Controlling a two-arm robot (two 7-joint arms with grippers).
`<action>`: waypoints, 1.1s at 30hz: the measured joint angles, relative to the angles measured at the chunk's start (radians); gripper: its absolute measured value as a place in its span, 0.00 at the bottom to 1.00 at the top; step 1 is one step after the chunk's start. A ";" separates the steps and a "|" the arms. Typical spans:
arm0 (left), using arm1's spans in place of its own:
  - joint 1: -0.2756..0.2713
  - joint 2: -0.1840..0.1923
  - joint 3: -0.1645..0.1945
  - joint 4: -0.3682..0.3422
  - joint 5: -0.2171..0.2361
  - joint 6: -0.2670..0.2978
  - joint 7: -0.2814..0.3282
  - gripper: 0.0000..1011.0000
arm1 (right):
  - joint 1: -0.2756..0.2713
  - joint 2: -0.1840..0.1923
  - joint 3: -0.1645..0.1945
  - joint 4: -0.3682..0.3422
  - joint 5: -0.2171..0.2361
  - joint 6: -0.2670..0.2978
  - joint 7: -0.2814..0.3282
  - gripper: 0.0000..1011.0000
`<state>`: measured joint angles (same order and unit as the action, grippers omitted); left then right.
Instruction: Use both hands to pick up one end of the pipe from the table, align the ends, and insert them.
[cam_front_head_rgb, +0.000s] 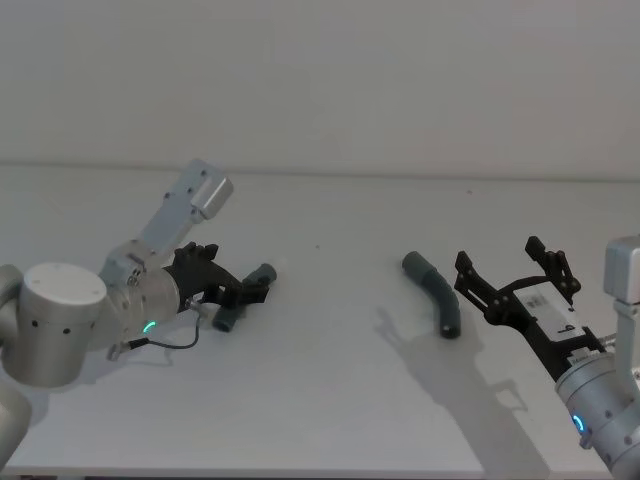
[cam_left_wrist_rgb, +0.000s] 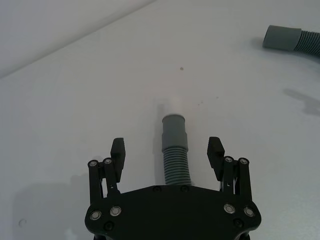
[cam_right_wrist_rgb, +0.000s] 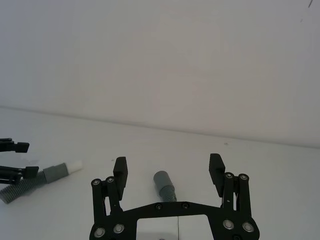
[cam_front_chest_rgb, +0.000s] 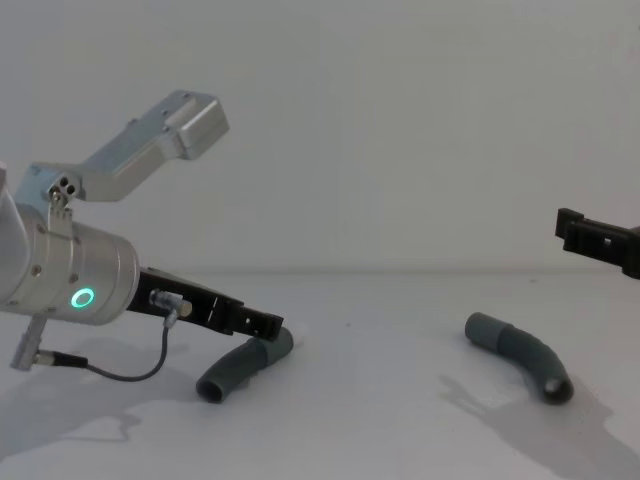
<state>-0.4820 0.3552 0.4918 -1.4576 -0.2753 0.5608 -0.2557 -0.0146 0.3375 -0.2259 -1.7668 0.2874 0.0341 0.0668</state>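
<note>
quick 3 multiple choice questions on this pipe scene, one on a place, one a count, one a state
1. Where does the white-tipped pipe piece lie?
A. in the right gripper's grip
B. stacked on the other piece
C. on the table, between the left gripper's fingers

2. How many pipe pieces are on the table?
A. one
B. two
C. three

3. What state is the right gripper in?
A. open, holding nothing
B. shut on a pipe piece
C. shut and empty

Answers:
1 C: the left wrist view shows a finger on either side of it, with gaps between.
2 B: the white-tipped pipe piece is on the left and the collared pipe piece is on the right.
3 A: its fingers stand wide apart, and the collared pipe piece lies on the table apart from them.
</note>
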 joint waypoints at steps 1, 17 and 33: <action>-0.007 -0.002 0.001 0.010 0.000 0.003 -0.007 0.99 | 0.000 0.000 0.000 0.000 0.000 0.000 0.000 0.99; -0.074 -0.025 0.021 0.118 0.025 0.013 -0.040 0.99 | 0.000 0.000 0.000 0.000 0.000 0.000 0.000 0.99; -0.109 -0.045 0.041 0.190 0.056 -0.015 -0.063 0.99 | 0.000 0.000 0.000 0.000 0.000 0.000 0.000 0.99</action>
<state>-0.5905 0.3104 0.5325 -1.2673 -0.2197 0.5456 -0.3186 -0.0146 0.3374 -0.2258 -1.7668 0.2873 0.0340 0.0668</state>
